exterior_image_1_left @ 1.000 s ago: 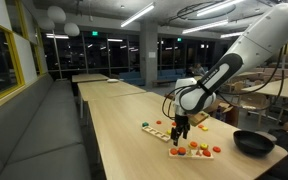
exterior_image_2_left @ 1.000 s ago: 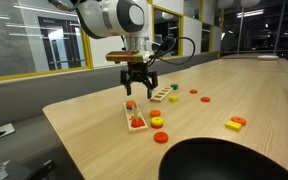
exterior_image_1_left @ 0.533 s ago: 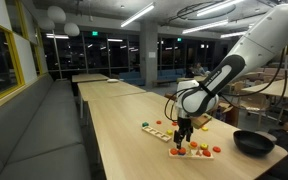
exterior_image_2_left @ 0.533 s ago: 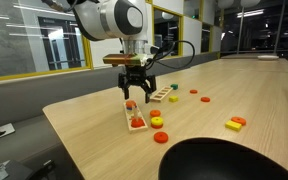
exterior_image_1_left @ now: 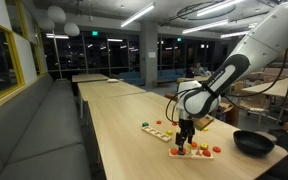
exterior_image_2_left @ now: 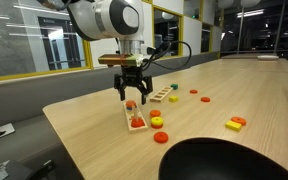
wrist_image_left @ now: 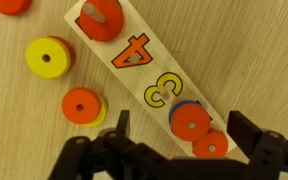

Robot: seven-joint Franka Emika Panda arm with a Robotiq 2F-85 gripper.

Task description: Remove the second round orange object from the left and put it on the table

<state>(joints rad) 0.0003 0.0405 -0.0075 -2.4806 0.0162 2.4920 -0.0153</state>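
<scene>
A wooden number board (wrist_image_left: pixel 134 62) lies on the table, with a "4" and a "3" printed on it and round pieces on its pegs. One orange disc (wrist_image_left: pixel 191 121) sits on a blue disc past the "3". A second orange disc (wrist_image_left: pixel 211 145) touches it. Another orange disc (wrist_image_left: pixel 99 15) sits at the "4" end. My gripper (wrist_image_left: pixel 182 125) is open and empty, its fingers straddling the two orange discs from above. In both exterior views the gripper (exterior_image_1_left: pixel 184 136) (exterior_image_2_left: pixel 132 99) hangs just over the board (exterior_image_1_left: pixel 191 152) (exterior_image_2_left: pixel 136 120).
Loose yellow (wrist_image_left: pixel 47 57) and orange (wrist_image_left: pixel 80 105) rings lie beside the board. A second board (exterior_image_2_left: pixel 161 94) lies behind. A black bowl (exterior_image_2_left: pixel 219 160) (exterior_image_1_left: pixel 252 143) stands close by. Small red and yellow pieces (exterior_image_2_left: pixel 235 123) are scattered on the table.
The gripper has shifted slightly sideways and lower over the board, still open. Nothing on the board has moved.
</scene>
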